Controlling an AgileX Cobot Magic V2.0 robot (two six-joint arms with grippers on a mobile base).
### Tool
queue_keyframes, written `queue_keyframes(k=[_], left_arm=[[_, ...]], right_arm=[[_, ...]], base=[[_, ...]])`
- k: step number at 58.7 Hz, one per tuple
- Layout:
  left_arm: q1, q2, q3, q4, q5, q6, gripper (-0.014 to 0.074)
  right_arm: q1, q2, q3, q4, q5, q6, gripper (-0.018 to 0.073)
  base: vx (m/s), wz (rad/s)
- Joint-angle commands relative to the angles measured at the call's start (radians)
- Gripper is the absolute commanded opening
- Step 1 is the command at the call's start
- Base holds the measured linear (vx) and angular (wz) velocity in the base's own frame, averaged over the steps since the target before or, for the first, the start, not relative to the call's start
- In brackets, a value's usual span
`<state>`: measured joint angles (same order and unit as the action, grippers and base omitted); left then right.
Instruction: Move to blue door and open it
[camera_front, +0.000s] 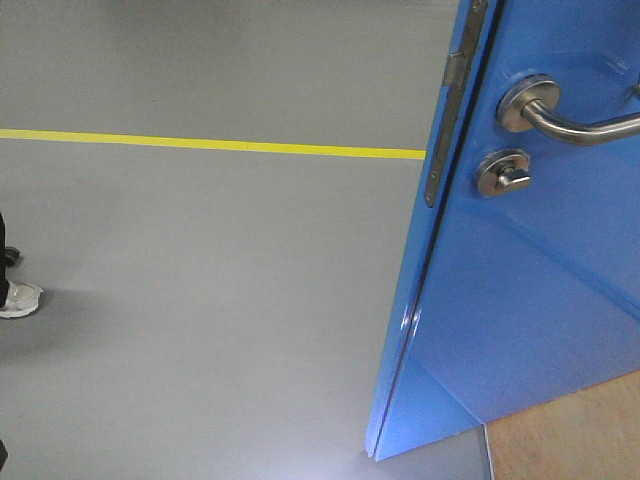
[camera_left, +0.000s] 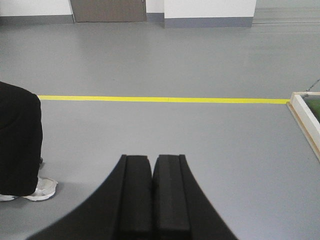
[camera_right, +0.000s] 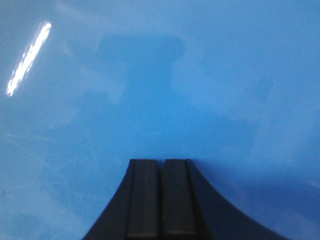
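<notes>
The front view tilts down at the floor (camera_front: 200, 330), with the door (camera_front: 540, 300) close on its right. The left wrist view looks more level across that floor to a far wall (camera_left: 210, 10). Both catch the yellow line (camera_front: 200, 143) and a white shoe (camera_front: 20, 298). The right wrist view faces the door from very near, blue filling it.

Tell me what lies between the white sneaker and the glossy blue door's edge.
Only bare grey floor, shown in the front-facing view; the yellow floor line runs beyond.

Left gripper (camera_left: 152, 164) and right gripper (camera_right: 161, 165), each with its black jaws flush together.
</notes>
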<state>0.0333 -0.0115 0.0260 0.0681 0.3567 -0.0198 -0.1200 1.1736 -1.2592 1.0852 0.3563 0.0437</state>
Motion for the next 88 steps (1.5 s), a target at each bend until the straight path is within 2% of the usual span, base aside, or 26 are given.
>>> queue_keyframes(k=[1, 88], left_arm=[[-0.002, -0.014, -0.021, -0.003, -0.083, -0.007, 0.0073], [-0.002, -0.014, -0.021, -0.003, -0.083, -0.007, 0.0073]], right_arm=[[-0.002, -0.008, -0.031, 0.014, -0.057, -0.009, 0.0008], [-0.002, -0.008, -0.031, 0.014, -0.057, -0.009, 0.0008]], base=[[0.18, -0.01], [0.17, 0.01]])
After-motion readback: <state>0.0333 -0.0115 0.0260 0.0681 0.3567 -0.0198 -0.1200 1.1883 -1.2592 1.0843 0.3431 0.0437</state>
